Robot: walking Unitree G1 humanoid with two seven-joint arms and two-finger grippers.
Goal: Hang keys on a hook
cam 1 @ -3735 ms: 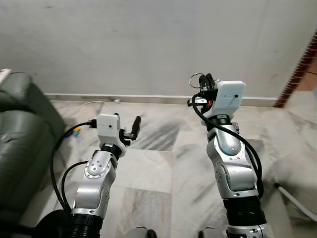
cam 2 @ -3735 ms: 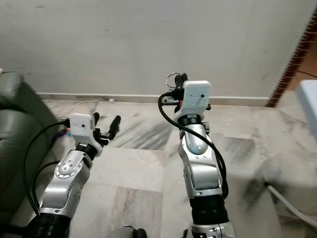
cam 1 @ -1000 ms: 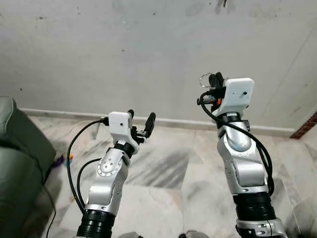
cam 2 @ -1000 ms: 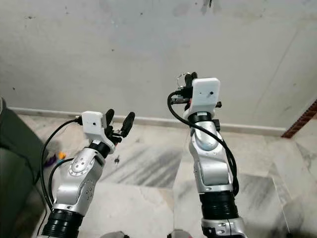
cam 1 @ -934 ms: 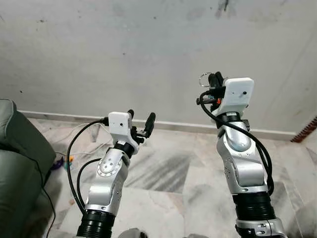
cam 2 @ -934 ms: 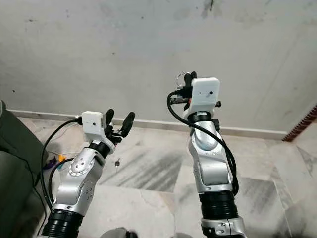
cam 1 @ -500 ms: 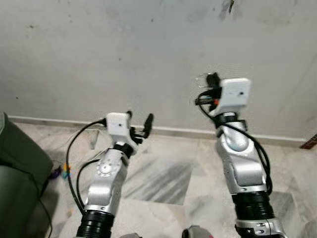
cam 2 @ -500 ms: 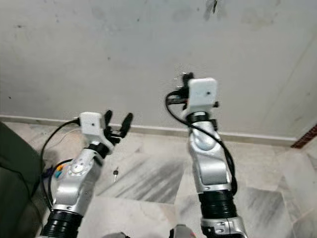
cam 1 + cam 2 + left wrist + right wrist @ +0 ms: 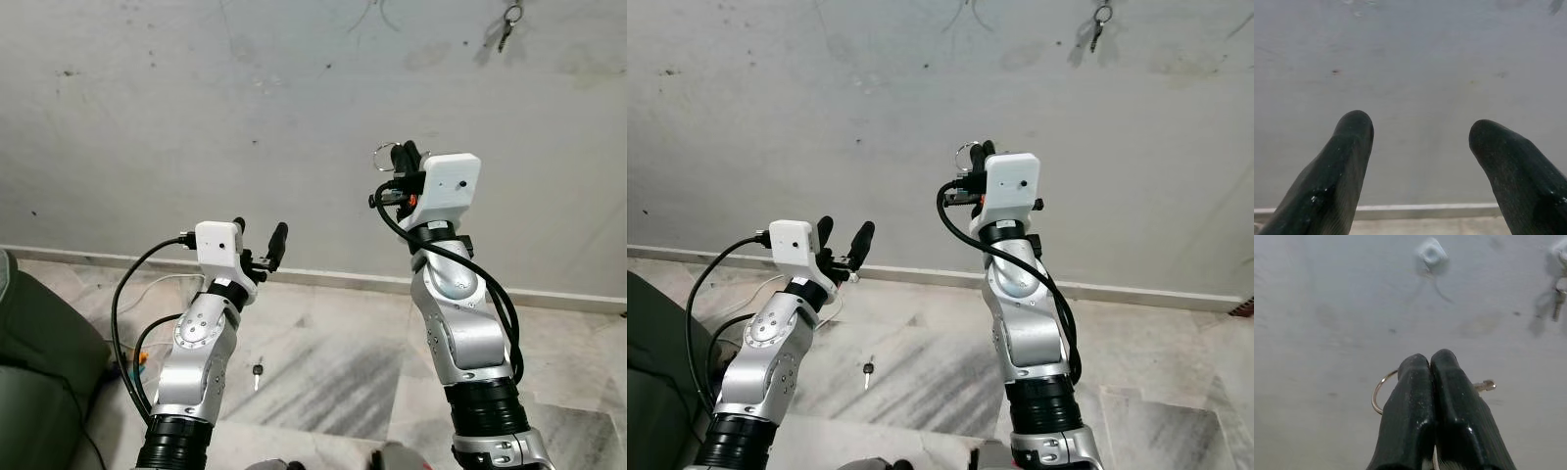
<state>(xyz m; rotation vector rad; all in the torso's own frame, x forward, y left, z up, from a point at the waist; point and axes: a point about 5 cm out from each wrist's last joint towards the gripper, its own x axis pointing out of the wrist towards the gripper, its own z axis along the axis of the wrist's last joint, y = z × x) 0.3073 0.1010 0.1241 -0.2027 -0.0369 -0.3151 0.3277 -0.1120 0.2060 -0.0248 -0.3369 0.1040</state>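
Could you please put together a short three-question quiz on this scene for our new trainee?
1. True or false: the right claw is shut on a key ring.
2. Multiple choice: where does the loose key lie? A) on the floor between the arms; B) on the couch; C) in the left claw.
3. Fill in: the left claw is raised toward the wall with its fingers ____.

Key: 1 true; 2 A; 3 open, holding nothing. Note also a key hanging high on the wall, above and to the right of the right claw, and a small white hook ahead of that claw.
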